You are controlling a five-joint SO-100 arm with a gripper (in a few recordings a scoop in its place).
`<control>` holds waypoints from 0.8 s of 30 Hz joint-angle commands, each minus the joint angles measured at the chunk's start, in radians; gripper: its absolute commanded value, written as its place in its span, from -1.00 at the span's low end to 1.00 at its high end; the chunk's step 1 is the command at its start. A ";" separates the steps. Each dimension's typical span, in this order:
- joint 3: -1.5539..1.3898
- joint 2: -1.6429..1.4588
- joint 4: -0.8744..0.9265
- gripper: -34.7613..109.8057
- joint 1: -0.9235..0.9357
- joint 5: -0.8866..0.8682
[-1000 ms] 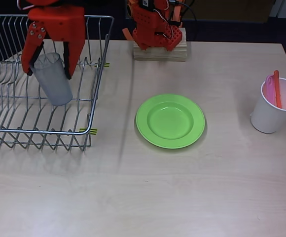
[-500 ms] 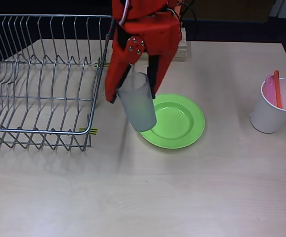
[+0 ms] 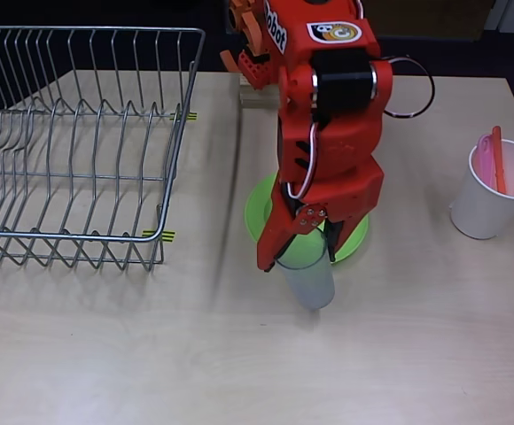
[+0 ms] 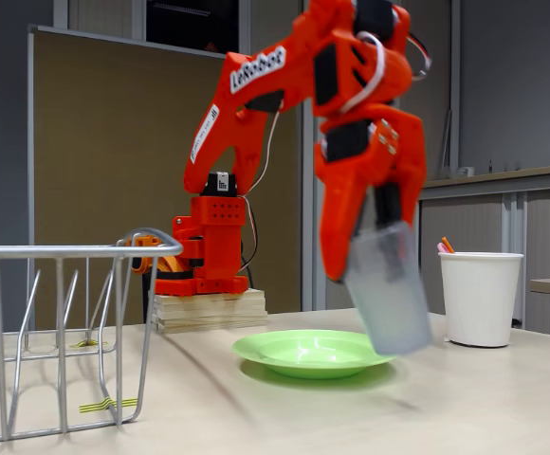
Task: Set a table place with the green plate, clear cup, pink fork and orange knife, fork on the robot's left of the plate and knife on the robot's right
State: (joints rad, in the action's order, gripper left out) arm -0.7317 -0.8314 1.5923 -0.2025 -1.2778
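Since the earlier overhead frames, the robot [image 3: 328, 115] has swung the clear cup [image 3: 308, 276] out of the wire dish rack [image 3: 71, 142], across the table, and over the green plate [image 3: 259, 208]; a second ago the cup hung inside the rack, half a second ago at the plate's 9 o'clock edge. Now, in the overhead view, the cup sits at the plate's 6 o'clock side, just past the rim. The plate, the rack and the white cup [image 3: 487, 204] have not moved.

The gripper [image 3: 303, 252] pinches the clear cup near its top, one finger on each side of the wall. In the fixed view the cup [image 4: 389, 289] hangs tilted, its base clear of the table [image 4: 446, 408] and in front of the plate [image 4: 299, 353].

The rack is empty and lies toward 9 o'clock from the plate, well apart. The white cup stands toward 3 o'clock, holding the pink fork [image 3: 485, 152] and the orange knife [image 3: 498, 159] upright together. In the overhead view the arm covers most of the plate.

The arm reaches from its base on a stack of wooden boards [image 4: 209, 310] at 12 o'clock, rises, bends over and points the gripper down toward 6 o'clock.
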 commanded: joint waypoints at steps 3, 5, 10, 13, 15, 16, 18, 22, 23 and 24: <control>0.123 0.054 0.028 -0.15 -0.021 -0.029; 0.121 0.060 0.041 -0.15 -0.018 -0.034; 0.094 0.057 0.054 -0.15 -0.002 -0.048; 0.081 0.069 0.074 -0.14 0.011 -0.067; 0.077 0.086 0.086 -0.14 0.018 -0.087; 0.077 0.097 0.087 -0.14 0.020 -0.092; 0.077 0.112 0.083 -0.13 0.026 -0.100; 0.092 0.140 0.078 -0.13 0.034 -0.100; 0.097 0.144 0.078 -0.12 0.035 -0.098; 0.101 0.149 0.078 -0.12 0.035 -0.098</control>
State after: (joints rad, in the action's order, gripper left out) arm -0.6473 -0.6719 1.6613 -0.1687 -1.3668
